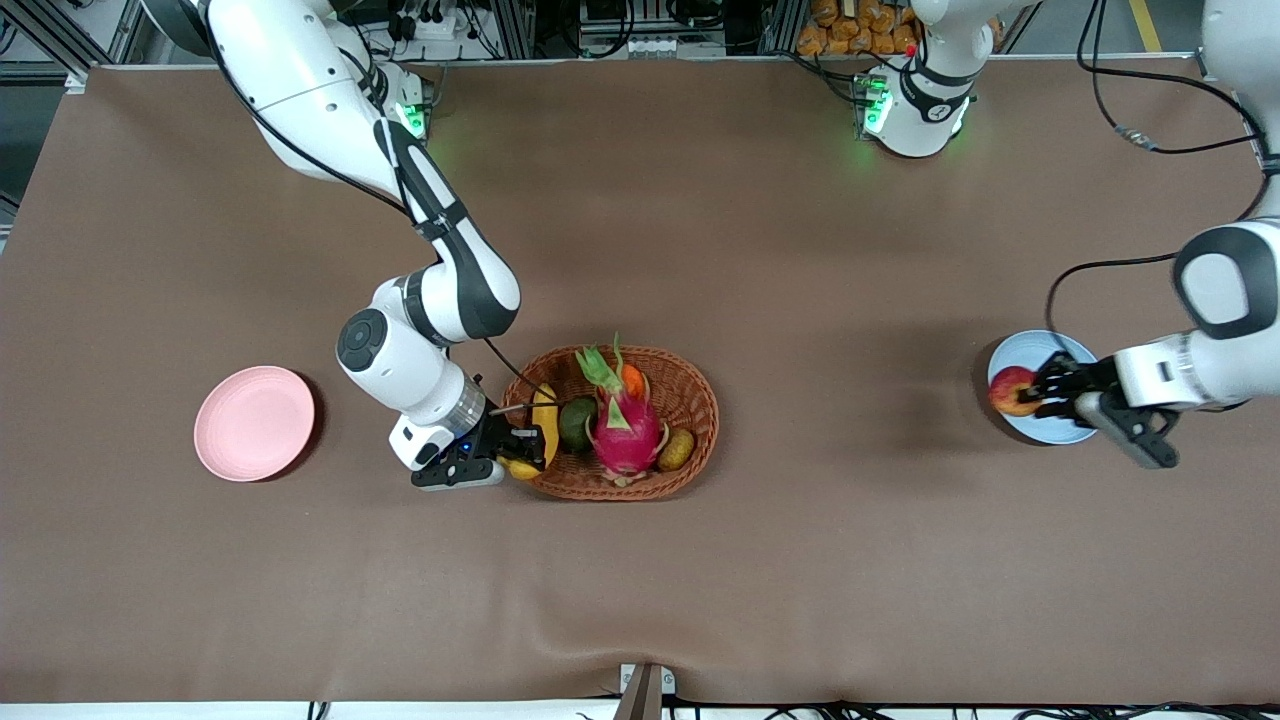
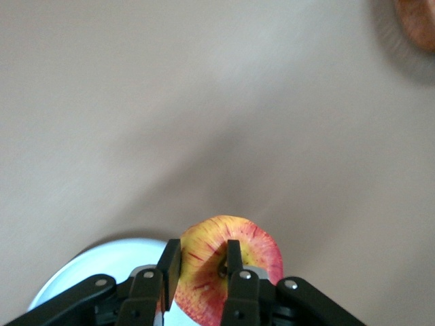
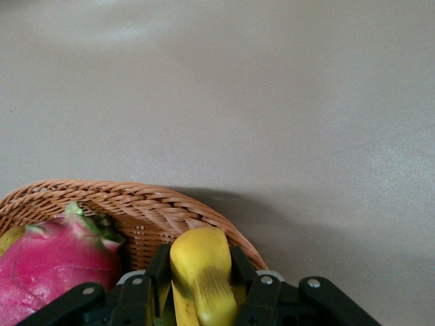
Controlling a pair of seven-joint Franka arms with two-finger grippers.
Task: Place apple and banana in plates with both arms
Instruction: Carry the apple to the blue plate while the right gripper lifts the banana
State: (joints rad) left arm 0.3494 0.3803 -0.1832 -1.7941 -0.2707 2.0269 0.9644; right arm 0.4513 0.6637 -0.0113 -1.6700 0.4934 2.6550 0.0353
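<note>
The left gripper (image 1: 1040,392) grips the apple (image 1: 1012,390) over the blue plate (image 1: 1040,352), seemingly lifted. The right gripper (image 1: 522,447) pinches the banana (image 3: 200,275) at the basket (image 1: 690,400) rim.

A wicker basket (image 1: 690,395) on the table (image 1: 800,250) holds a dragon fruit (image 1: 625,425).

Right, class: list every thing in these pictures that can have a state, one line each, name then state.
apple: held over the blue plate's edge
banana: gripped, in the basket
left gripper: shut on apple
right gripper: shut on banana
blue plate: nothing set on it yet
pink plate: empty
basket: holds fruit
</note>
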